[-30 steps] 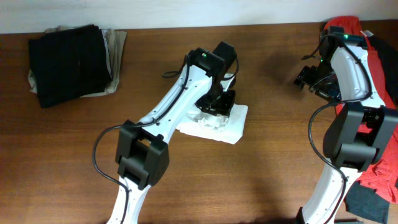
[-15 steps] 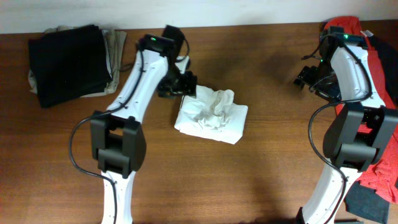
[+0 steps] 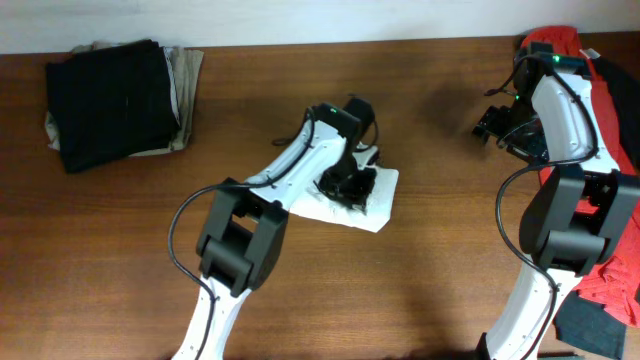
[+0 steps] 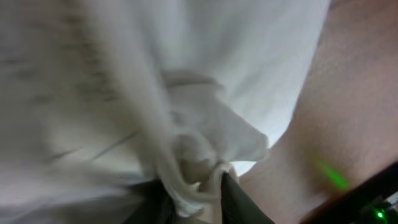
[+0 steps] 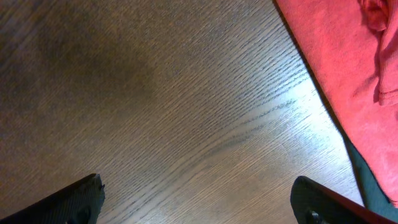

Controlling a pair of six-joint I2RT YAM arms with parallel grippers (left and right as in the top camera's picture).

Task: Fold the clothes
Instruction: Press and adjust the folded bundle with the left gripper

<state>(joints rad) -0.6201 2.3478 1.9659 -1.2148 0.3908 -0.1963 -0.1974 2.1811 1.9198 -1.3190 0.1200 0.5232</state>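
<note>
Overhead: my left arm reaches in over the middle of the table [image 3: 420, 290], and the left gripper [image 3: 346, 186] is down on the white T-shirt [image 3: 378, 206]. The shirt lies as a crumpled, roughly squared heap at the centre, partly hidden under the wrist. The right arm stands at the table's right side, with the right gripper [image 3: 492, 122] above bare wood just beside the red shirt [image 3: 556, 42]. The gripper is well apart from the white one. At far left a black folded piece [image 3: 108, 100] sits on a khaki piece [image 3: 186, 80].

Left wrist: the picture is blurred. White cloth fills nearly all of it, with brown tabletop along the right. At the bottom edge I see a gathered ridge of the shirt between the two dark fingers [image 4: 241, 205], so the left gripper [image 4: 196, 204] is closing on a bunch of that fabric.

Right wrist: the right gripper [image 5: 199, 200] has its fingers [image 5: 73, 200] spread wide at the lower corners, nothing between them but wood grain. The red shirt fills the upper right corner, with a dark strip of cloth [image 5: 368, 182] below it.
</note>
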